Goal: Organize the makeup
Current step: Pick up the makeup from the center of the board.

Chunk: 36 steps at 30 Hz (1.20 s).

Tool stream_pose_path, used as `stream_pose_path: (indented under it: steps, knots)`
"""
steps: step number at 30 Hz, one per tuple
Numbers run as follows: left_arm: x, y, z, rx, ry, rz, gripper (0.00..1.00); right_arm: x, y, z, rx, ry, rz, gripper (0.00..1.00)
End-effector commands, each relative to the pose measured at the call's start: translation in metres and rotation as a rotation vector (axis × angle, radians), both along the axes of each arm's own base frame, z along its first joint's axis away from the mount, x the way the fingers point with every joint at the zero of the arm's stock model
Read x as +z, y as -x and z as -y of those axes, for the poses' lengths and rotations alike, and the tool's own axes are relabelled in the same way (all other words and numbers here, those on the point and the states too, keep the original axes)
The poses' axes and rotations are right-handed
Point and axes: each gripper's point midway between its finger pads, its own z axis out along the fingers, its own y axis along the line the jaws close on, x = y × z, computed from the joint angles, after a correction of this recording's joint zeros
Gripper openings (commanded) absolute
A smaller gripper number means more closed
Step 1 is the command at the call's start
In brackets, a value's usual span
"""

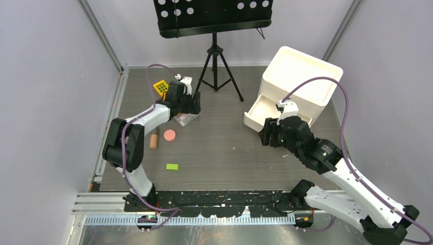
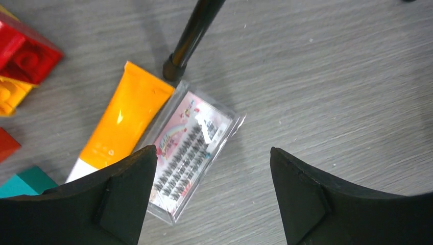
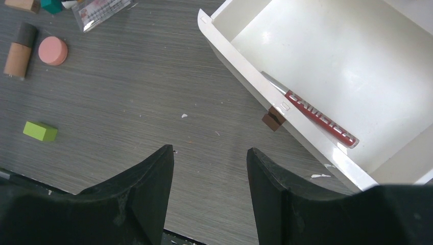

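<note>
My left gripper (image 2: 213,153) is open and hovers just above a clear lash case (image 2: 191,148) with rows of dark lashes; the case lies partly under its left finger. An orange tube (image 2: 122,120) lies beside the case. In the top view the left gripper (image 1: 190,104) is over the case (image 1: 186,119). A pink round compact (image 1: 169,135) and a tan tube (image 1: 153,139) lie nearer. My right gripper (image 3: 210,150) is open and empty over bare table by the open drawer (image 3: 240,76), which holds a red pencil (image 3: 319,119).
Red (image 2: 23,51), yellow (image 2: 10,94) and teal (image 2: 28,181) toy blocks lie left of the orange tube. A green block (image 1: 172,166) lies near the front. A tripod leg (image 2: 191,35) stands right behind the lash case. The white drawer box (image 1: 301,81) is at back right.
</note>
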Motion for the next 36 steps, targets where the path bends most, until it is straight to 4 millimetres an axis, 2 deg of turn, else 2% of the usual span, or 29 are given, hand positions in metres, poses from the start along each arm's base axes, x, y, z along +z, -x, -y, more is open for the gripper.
stream_pose_path:
  steps: [1, 9, 14, 19, 29, 36]
  knots:
    - [0.018, -0.022, 0.008, -0.048, 0.044, 0.062, 0.84, 0.013, -0.002, -0.002, -0.003, -0.044, 0.040, 0.60]
    - [-0.011, -0.027, 0.007, -0.081, 0.045, -0.010, 0.83, 0.015, 0.002, 0.003, -0.011, -0.042, 0.045, 0.60]
    - [-0.024, -0.027, -0.003, -0.054, 0.004, -0.036, 0.83, 0.016, 0.004, 0.004, -0.011, -0.046, 0.045, 0.60]
    - [-0.025, -0.028, -0.007, -0.034, -0.004, -0.046, 0.83, 0.016, 0.005, 0.004, -0.008, -0.048, 0.042, 0.60]
    - [-0.038, -0.016, -0.013, -0.002, -0.015, -0.144, 0.84, 0.014, 0.005, 0.004, -0.010, -0.049, 0.039, 0.60]
    - [-0.033, -0.007, -0.012, -0.008, 0.013, -0.165, 0.85, 0.014, 0.004, 0.002, -0.003, -0.048, 0.034, 0.60]
